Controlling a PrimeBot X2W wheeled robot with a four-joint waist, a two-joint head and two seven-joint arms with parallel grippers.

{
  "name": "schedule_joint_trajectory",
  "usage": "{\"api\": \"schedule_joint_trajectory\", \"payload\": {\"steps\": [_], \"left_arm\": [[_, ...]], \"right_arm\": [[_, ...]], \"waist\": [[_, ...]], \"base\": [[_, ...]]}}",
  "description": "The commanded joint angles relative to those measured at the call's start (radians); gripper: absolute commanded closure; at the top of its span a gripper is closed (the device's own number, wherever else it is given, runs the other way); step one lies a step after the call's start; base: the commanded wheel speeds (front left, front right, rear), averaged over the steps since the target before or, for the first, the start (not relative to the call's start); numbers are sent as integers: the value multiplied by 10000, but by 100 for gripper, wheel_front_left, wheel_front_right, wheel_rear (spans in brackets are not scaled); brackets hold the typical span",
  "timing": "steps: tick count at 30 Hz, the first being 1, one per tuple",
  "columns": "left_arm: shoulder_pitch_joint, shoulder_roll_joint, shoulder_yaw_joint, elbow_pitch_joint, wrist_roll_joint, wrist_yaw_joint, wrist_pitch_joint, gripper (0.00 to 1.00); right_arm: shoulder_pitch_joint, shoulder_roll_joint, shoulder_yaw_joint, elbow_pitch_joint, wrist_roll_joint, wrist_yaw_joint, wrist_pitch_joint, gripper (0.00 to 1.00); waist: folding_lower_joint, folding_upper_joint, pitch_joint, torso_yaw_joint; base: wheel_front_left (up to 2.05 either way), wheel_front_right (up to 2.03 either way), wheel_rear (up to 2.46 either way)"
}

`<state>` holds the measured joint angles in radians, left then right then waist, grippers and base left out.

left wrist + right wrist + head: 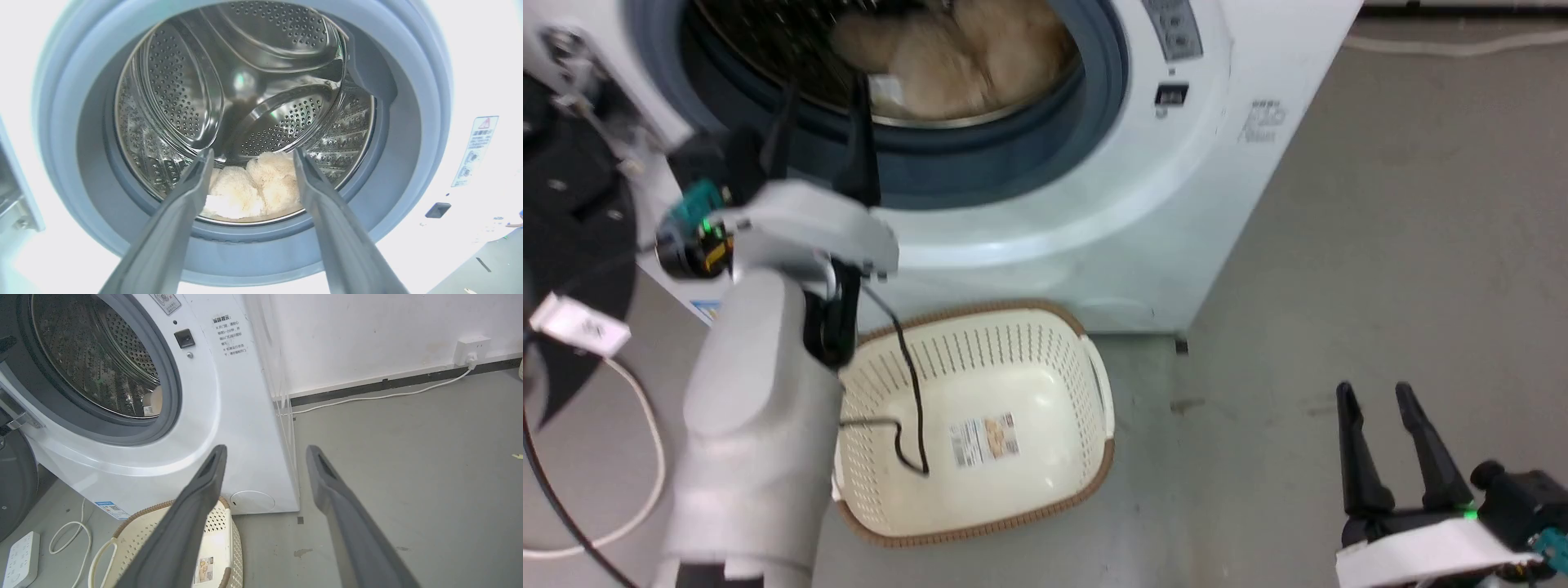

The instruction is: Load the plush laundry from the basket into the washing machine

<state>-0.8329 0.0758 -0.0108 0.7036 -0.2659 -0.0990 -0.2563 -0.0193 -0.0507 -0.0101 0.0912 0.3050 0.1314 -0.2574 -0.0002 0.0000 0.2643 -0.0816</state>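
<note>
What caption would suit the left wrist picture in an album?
Open left gripper facing the washing machine, plush laundry lying low in its steel drum.

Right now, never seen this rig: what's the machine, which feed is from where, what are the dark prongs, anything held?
It's a wheeled robot with two arms. The head view looks down from its head: the washing machine, door open, and the basket on the floor before it, with no laundry in it, just a label sticker. The left wrist view looks along the left gripper into the steel drum, where the plush laundry lies. The right wrist view looks along the right gripper at the machine's side and the floor. The dark prongs are gripper fingers. Both grippers are open and hold nothing.
</note>
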Motion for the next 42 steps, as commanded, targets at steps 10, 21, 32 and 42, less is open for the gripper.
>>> {"api": "schedule_joint_trajectory", "payload": {"steps": [10,21,32,42], "left_arm": [[2043,-125,-266,-1277,305,112,-54,0],[4070,-117,-199,-2320,309,439,-54,0],[6093,32,-192,-3263,245,656,161,0],[7518,54,-379,-4053,336,946,324,0]], "right_arm": [[856,5,242,246,-343,-7,-44,0],[1397,5,341,260,-441,-7,-8,0],[1525,5,392,230,-469,-7,-15,0],[1638,5,411,187,-662,-7,-29,0]], "waist": [[2,0,-1896,566],[2,0,-2787,865],[2,0,-3049,853],[2,0,-3010,808]], "base": [[0,0,0],[0,0,0],[0,0,0],[0,0,0]]}}
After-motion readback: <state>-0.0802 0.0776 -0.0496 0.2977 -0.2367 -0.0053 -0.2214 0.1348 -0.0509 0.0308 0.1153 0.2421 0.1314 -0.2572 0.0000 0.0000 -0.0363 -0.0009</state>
